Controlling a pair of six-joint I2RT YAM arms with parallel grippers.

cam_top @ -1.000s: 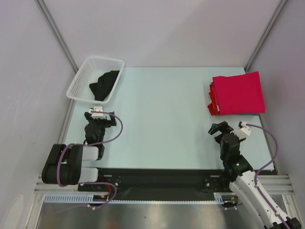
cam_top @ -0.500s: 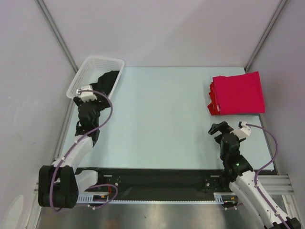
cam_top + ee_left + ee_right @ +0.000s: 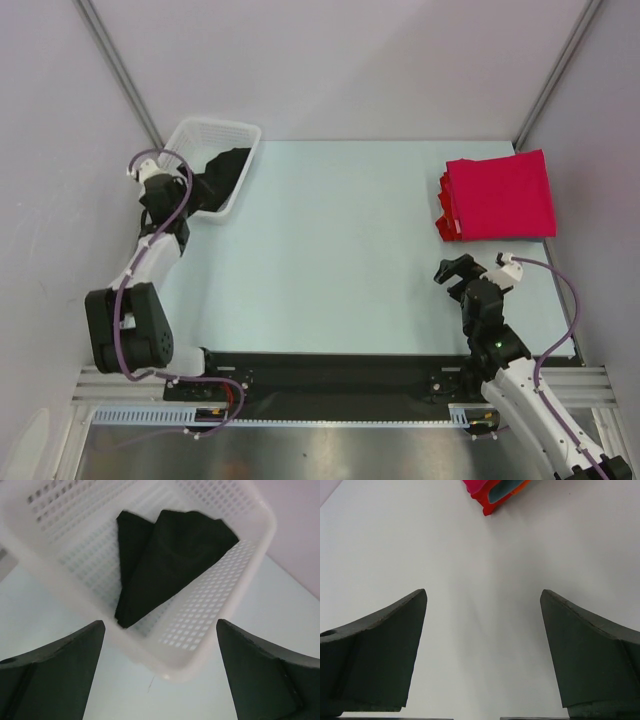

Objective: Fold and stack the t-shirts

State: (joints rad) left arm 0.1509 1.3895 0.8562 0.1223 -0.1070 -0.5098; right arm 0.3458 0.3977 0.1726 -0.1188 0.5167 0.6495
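At the near right, the right gripper (image 3: 483,592) is held wide open above the table (image 3: 330,240), with nothing gripped. The folded red t-shirts (image 3: 500,195) are stacked beyond it, far right. The left arm is stretched far left, with the left gripper (image 3: 160,625) spread and empty before the basket (image 3: 210,615). The black t-shirt (image 3: 170,555) inside is judged light and limp, so a raised fold should be pinched.

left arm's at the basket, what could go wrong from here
1. The black t-shirt lies bunched against the white mesh basket wall; the open left jaws might pinch or snag the mesh and drag the basket.
2. Gripping a crumpled fold may lift it tangled, hard to spread flat.
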